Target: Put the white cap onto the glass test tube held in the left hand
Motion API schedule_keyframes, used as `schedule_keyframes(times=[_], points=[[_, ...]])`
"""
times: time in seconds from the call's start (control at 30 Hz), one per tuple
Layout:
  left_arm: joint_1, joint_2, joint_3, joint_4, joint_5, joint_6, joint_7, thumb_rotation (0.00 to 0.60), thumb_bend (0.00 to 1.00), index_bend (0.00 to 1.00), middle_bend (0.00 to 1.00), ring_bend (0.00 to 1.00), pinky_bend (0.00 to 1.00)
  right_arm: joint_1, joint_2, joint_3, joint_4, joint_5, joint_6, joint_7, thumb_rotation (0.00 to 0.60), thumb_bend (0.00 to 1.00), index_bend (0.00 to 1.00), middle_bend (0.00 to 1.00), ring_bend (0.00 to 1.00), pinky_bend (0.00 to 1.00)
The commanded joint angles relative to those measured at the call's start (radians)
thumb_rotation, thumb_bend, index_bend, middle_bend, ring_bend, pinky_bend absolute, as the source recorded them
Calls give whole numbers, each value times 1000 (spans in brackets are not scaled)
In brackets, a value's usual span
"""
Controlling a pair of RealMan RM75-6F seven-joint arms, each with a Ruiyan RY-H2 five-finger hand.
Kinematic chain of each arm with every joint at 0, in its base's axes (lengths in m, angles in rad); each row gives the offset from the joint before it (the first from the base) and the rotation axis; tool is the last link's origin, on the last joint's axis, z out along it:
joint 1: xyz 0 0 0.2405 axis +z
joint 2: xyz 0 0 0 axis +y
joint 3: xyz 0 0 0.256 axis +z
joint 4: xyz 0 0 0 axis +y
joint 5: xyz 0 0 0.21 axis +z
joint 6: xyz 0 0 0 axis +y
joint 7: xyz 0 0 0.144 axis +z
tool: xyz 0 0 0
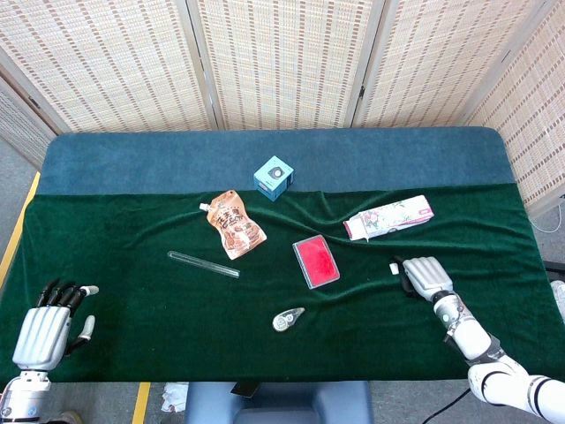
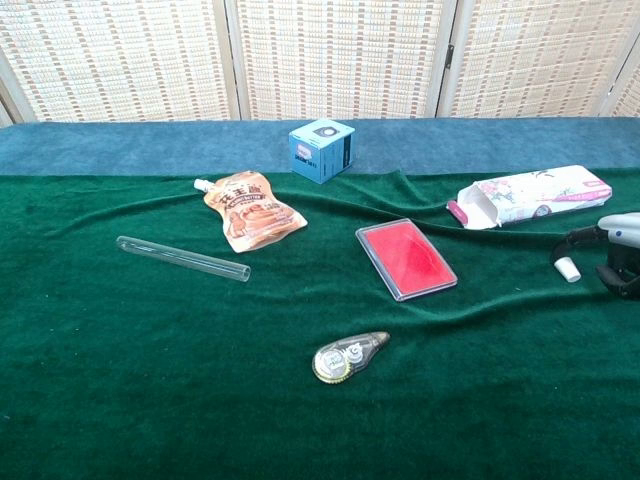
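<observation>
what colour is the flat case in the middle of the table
Red inside a clear frame: the flat case, clearest in the chest view.

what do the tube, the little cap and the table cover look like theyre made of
Test tube: looks like clear glass, since the green cloth shows through it and its edges glint.
White cap: opaque, matte white, probably plastic or rubber; too small to tell which.
Table cover: dark green cloth with a soft velvet-like nap, and it lies in folds.

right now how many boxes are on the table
2. A blue cube box stands at the back near the middle, on the edge of the blue cloth. A flowered white carton lies on its side to the right, its end flap open. None seems hidden.
</observation>
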Motion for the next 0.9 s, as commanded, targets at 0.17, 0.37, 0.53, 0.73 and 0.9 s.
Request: schedule_keyframes(times=[0.17, 0.37, 0.53, 0.73, 0.9], points=[[1, -2, 0, 5, 3, -2, -4, 600, 500, 322, 313, 212, 130, -29, 34, -24, -60, -17, 60, -15, 577, 796, 211, 926, 1000, 1000], [-1, -6, 1, 11, 4, -11, -9, 600, 499, 322, 313, 212, 130, -64, 71, -58, -123, -29, 111, -44, 578, 797, 212, 926, 1000, 1000], [-2, -7, 1, 14, 5, -14, -16, 600, 500, 322, 313, 213, 130, -88, 88, -72, -146, -30, 145, -55, 577, 797, 213, 926, 1000, 1000], [0, -9, 1, 19, 10, -11, -24, 600, 500, 322, 313, 213, 130, -100, 87, -74, -152, -56, 178, -46, 576, 797, 216, 926, 1000, 1000], [1, -4, -2, 19, 10, -8, -28, 600, 500, 322, 313, 213, 130, -115, 93, -68, -161, -94, 224, -23, 572, 796, 216, 926, 1000, 1000]])
